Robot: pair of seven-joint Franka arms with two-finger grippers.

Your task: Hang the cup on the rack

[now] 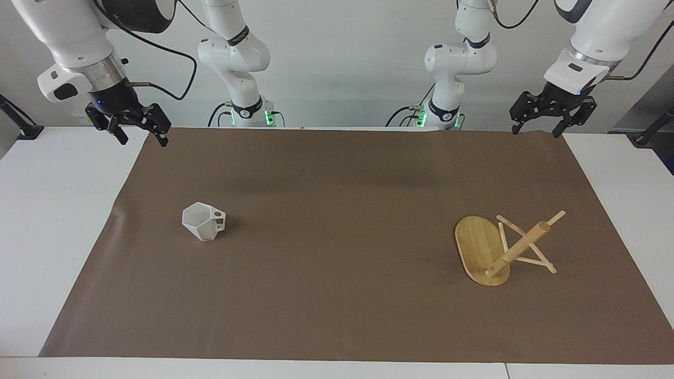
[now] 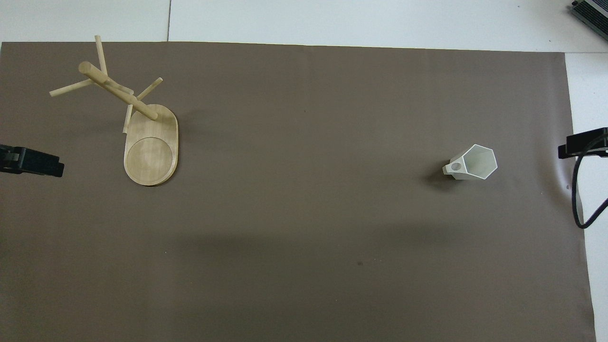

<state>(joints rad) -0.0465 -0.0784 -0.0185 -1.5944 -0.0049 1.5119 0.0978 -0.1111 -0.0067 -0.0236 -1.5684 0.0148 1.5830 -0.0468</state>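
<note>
The white faceted cup (image 1: pixel 202 221) (image 2: pixel 475 163) stands mouth up on the brown mat toward the right arm's end, its blocky handle turned toward the left arm's end. The bamboo rack (image 1: pixel 482 247) (image 2: pixel 151 142) sits toward the left arm's end; its post (image 1: pixel 518 248) rises slanting from the end of the oval base farther from the robots, with thin pegs crossing it. My right gripper (image 1: pixel 143 138) (image 2: pixel 585 142) hangs open high over the mat's edge at its own end. My left gripper (image 1: pixel 536 130) (image 2: pixel 33 161) hangs open over the edge at its end. Both arms wait, holding nothing.
The brown mat (image 1: pixel 337 263) covers most of the white table (image 1: pixel 47 221). A black cable (image 2: pixel 577 199) loops down at the mat's edge by the right gripper. A dark device's corner (image 2: pixel 591 12) shows at the table's edge farthest from the robots.
</note>
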